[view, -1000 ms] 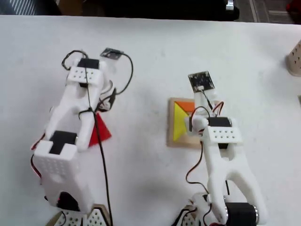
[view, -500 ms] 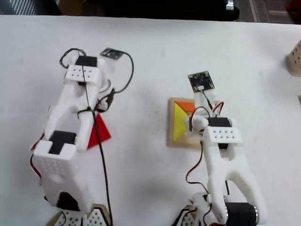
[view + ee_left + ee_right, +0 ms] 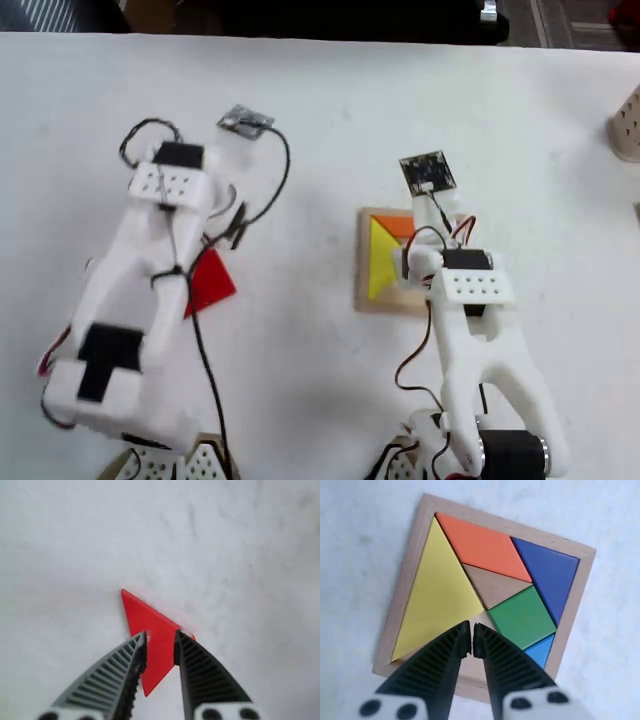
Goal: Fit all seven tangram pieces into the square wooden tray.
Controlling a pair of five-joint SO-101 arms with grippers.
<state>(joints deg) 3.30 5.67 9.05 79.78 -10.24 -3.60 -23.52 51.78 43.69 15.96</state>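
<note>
The left gripper (image 3: pixel 160 636) has its fingers slightly apart above the red triangle (image 3: pixel 150 625), which lies on the white table (image 3: pixel 300 380) beside the left arm, well apart from the tray (image 3: pixel 409 575). The right gripper (image 3: pixel 471 630) hangs over the tray's near edge with its fingers almost together and nothing between them. The tray holds yellow (image 3: pixel 437 595), orange (image 3: pixel 482 545), dark blue (image 3: pixel 550 575), wood (image 3: pixel 495 585), green (image 3: pixel 520 617) and light blue (image 3: pixel 540 652) pieces.
</note>
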